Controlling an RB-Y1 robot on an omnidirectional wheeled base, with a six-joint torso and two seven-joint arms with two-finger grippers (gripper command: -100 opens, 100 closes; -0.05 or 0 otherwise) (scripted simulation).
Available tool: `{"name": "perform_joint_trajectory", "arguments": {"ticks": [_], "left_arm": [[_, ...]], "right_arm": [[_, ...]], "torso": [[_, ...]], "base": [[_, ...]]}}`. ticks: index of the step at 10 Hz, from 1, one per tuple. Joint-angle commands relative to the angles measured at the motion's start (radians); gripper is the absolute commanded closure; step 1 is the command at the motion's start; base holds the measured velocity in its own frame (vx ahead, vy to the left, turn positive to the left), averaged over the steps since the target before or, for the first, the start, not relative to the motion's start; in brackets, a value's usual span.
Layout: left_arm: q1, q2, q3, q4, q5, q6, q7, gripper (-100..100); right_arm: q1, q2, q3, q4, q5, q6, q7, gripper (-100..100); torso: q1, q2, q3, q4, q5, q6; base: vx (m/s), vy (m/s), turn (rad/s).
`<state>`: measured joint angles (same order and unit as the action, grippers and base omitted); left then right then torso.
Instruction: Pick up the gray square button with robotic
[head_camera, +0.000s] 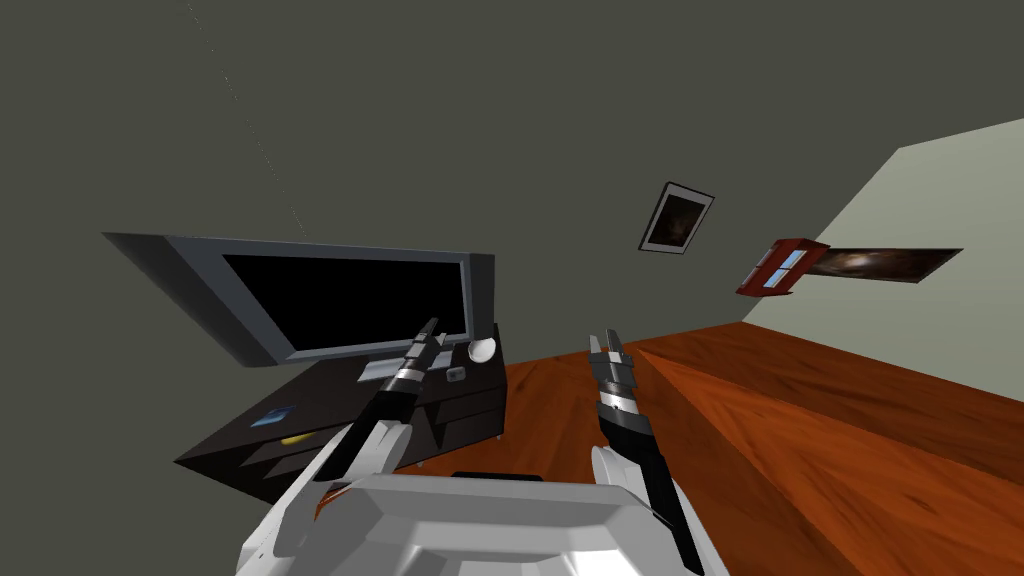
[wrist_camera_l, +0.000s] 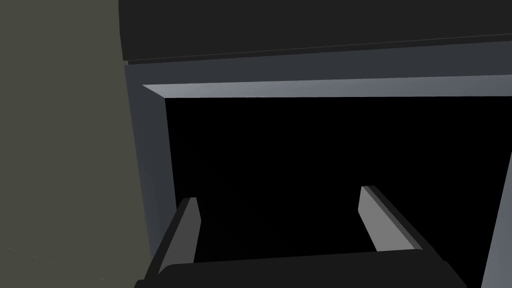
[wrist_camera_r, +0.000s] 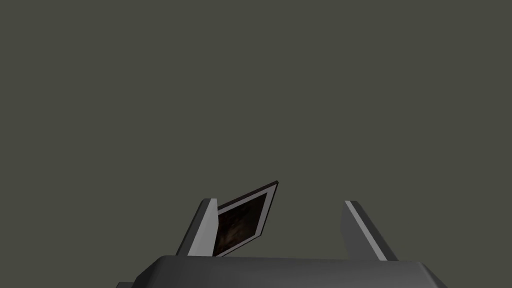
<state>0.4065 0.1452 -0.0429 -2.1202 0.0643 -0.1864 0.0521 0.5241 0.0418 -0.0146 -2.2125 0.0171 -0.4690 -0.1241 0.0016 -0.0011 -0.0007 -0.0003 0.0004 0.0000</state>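
A small grey square button (head_camera: 456, 373) lies on the top of a dark TV stand (head_camera: 330, 405), near its right end and in front of a grey-framed television (head_camera: 340, 300). My left gripper (head_camera: 432, 326) hovers above the stand, just left of the button and a little beyond it. It points at the television's black screen (wrist_camera_l: 325, 170), near a corner of the frame. Its fingers (wrist_camera_l: 190, 225) stand open with nothing between them. My right gripper (head_camera: 608, 342) is raised over the wooden floor to the right of the stand, and it is open (wrist_camera_r: 277, 201) and empty.
A white rounded object (head_camera: 482, 350) sits on the stand just behind the button. A flat grey piece (head_camera: 380, 370) lies under the television. A blue item (head_camera: 272, 417) and a yellow one (head_camera: 293, 438) rest near the stand's front left. Reddish wooden floor (head_camera: 800, 420) spreads to the right.
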Motion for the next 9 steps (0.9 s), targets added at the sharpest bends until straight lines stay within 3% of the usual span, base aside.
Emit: {"name": "perform_joint_trajectory", "arguments": {"ticks": [1, 9], "left_arm": [[-0.005, 0.002, -0.002, 0.001, 0.004, 0.031, 0.008, -100], [-0.082, 0.012, -0.011, 0.073, 0.041, 0.222, 0.069, -100]], "right_arm": [[0.000, 0.000, 0.000, 0.000, 0.000, 0.000, 0.000, 0], [0.000, 0.000, 0.000, 0.000, 0.000, 0.000, 0.000, 0]], "torso": [[0.000, 0.000, 0.000, 0.000, 0.000, 0.000], [0.000, 0.000, 0.000, 0.000, 0.000, 0.000]], "base": [[0.008, 0.019, -0.018], [0.010, 0.023, -0.027]]}}
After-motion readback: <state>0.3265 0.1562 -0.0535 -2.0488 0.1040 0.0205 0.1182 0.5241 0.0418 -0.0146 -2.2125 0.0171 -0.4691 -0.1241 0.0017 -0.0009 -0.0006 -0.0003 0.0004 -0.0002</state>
